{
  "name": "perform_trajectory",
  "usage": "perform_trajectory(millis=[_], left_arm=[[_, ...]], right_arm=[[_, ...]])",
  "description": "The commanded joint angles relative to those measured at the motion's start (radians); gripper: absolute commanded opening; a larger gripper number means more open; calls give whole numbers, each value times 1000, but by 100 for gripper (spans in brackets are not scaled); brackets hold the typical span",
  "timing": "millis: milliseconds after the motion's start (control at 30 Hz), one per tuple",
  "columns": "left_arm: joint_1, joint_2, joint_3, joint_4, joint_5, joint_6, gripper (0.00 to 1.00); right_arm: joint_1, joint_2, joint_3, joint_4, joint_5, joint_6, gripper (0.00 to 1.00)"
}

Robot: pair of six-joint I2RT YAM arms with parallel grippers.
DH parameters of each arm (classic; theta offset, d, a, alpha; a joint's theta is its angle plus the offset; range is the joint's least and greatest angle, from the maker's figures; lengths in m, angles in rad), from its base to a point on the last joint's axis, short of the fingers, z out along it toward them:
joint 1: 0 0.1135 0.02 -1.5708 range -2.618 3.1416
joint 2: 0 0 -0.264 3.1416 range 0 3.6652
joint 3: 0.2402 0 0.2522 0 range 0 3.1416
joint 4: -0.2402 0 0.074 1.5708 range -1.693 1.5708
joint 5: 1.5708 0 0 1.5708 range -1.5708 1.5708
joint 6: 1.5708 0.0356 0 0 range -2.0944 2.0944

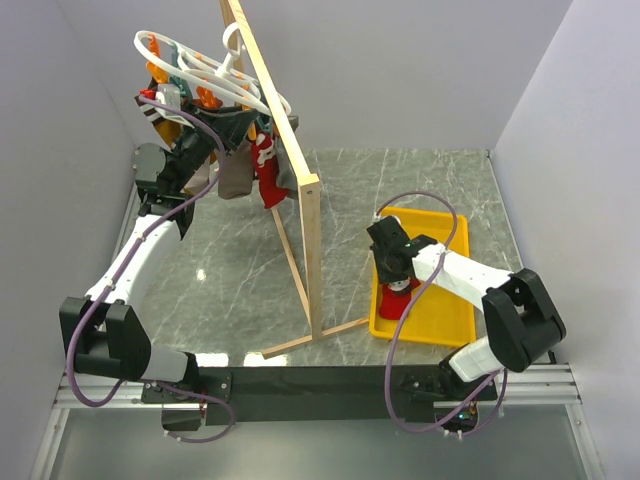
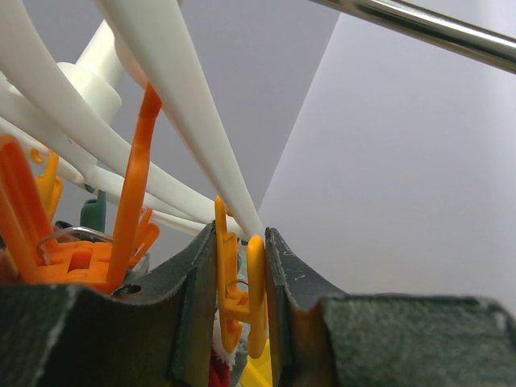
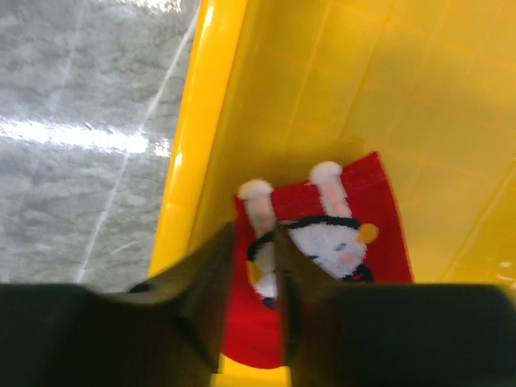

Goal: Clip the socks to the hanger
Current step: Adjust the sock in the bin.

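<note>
Top view: the hanger (image 1: 215, 72) hangs from the wooden rack (image 1: 312, 260) over the worktop's far left corner. It already carries dark and grey garments (image 1: 235, 178) and one red sock (image 1: 268, 180) dangling beside the rack's post. The left arm (image 1: 140, 245) reaches up into it. The right gripper (image 1: 397, 283) is down in the yellow tray (image 1: 450, 320) near the worktop's right edge, over the second red sock (image 1: 402, 302).

Left wrist view: the left gripper (image 2: 242, 250) is clamped on an orange clip (image 2: 251, 306) under the white rings, apparently squeezing it ready.

Right wrist view: the fingers (image 3: 210, 274) stand narrowly apart astride the second sock's edge, against the tray's left wall; I cannot tell whether they pinch it yet.

So roughly half is done. Lifting, carrying and clipping this sock remain.
</note>
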Motion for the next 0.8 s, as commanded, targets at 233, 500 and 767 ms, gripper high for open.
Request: perform_trajectory(millis=[233,500,767], left_arm=[[10,-47,5,62,-16,23,16],[10,-50,14,50,-19,34,16],[10,-32,21,68,-10,17,16]], right_arm=[[-16,-32,-33,47,2,47,54],[-15,77,-8,30,50,81,50],[-21,73,-7,7,104,118,23]])
